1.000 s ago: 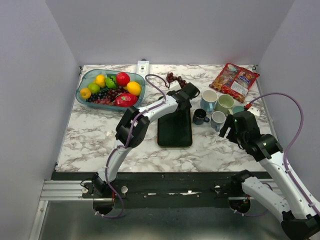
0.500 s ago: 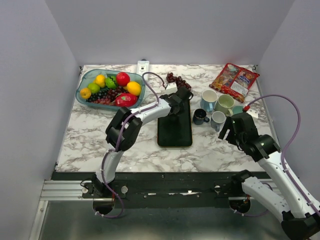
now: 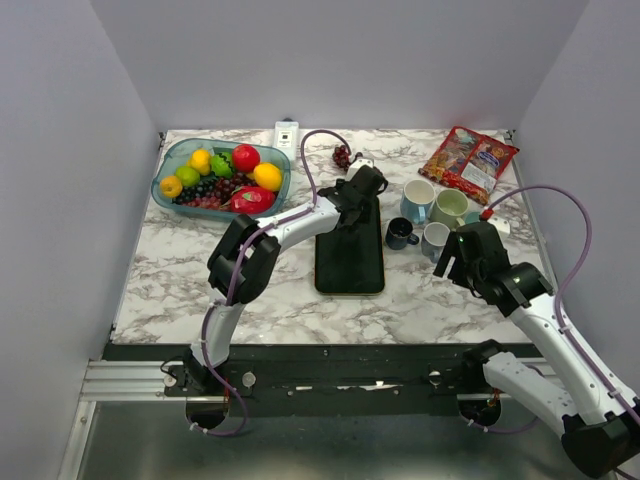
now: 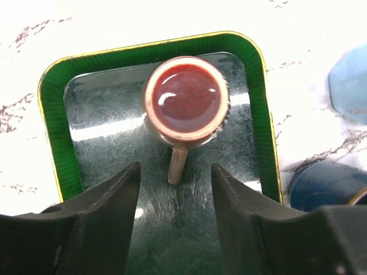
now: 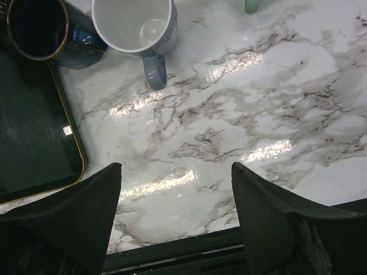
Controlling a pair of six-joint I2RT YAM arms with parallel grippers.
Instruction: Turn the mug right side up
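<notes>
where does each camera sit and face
Top external: above, behind the robot, facing down the marble table; left arm, right arm show.
Left wrist: straight down on the red-brown mug in the green-rimmed metal tray; left tool shows.
Right wrist: down at the dark blue mug; right tool shows.
Shared: both wrists see that blue mug.

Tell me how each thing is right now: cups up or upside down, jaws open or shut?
Red mug: standing on the tray, not held; I can't tell if its mouth or base faces up.
Dark blue mug: upright.
Grey-blue mug: upright, empty.
Light blue mug: upright.
Green mug: upright.
Fruit bowl: full.
Left gripper: jaws open, holding nothing.
Right gripper: jaws open, holding nothing.
</notes>
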